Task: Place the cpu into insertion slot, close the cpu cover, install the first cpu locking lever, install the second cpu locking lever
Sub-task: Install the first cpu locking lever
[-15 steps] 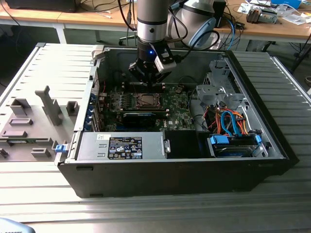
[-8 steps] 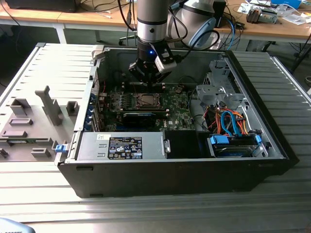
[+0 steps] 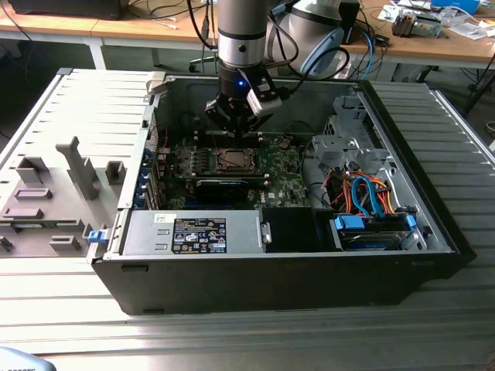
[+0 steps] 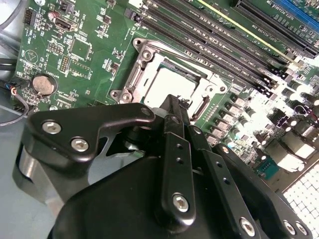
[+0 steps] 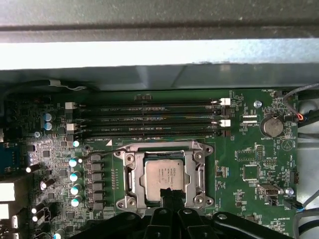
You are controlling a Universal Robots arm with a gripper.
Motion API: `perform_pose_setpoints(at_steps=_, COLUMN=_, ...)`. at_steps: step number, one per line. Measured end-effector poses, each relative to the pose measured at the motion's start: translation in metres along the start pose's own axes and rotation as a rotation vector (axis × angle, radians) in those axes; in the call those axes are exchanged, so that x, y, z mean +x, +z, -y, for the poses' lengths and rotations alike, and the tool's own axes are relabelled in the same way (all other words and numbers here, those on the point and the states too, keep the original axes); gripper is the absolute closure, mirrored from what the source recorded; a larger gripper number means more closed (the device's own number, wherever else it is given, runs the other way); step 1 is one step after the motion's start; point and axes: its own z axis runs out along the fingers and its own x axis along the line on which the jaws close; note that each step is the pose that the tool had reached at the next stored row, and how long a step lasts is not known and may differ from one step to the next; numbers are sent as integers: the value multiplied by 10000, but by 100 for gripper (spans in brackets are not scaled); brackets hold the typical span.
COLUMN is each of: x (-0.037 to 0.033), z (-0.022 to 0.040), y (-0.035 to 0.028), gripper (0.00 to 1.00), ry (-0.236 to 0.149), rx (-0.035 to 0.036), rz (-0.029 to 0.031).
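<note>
Seated in the socket on the green motherboard (image 5: 249, 164): the cpu (image 5: 164, 175), silvery top up, framed by the cpu cover (image 5: 164, 149) lying flat around it. Just beside the chip's near edge, directly above it: gripper (image 5: 169, 195), fingers pressed together, gripping nothing.

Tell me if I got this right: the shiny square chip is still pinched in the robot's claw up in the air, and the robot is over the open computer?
Not quite. The cpu isn't in the air; it already sits in the socket on the green motherboard, as both wrist views show. The gripper hangs just above its edge. The robot is indeed over the open computer case.
</note>
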Motion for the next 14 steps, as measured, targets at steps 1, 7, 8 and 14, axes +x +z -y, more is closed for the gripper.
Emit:
perform_pose_setpoints(at_steps=1, x=0, z=0, y=0, gripper=89, ry=-11, rx=0, rz=1)
perform_pose_setpoints(at_steps=7, x=0, z=0, y=1, gripper=89, ry=-110, rx=-2, rz=6)
perform_pose_setpoints(at_steps=8, x=0, z=0, y=1, gripper=89, ry=-123, rx=-2, rz=7)
perform_pose_setpoints(at_steps=14, x=0, z=0, y=2, gripper=89, ry=-218, rx=-5, rz=12)
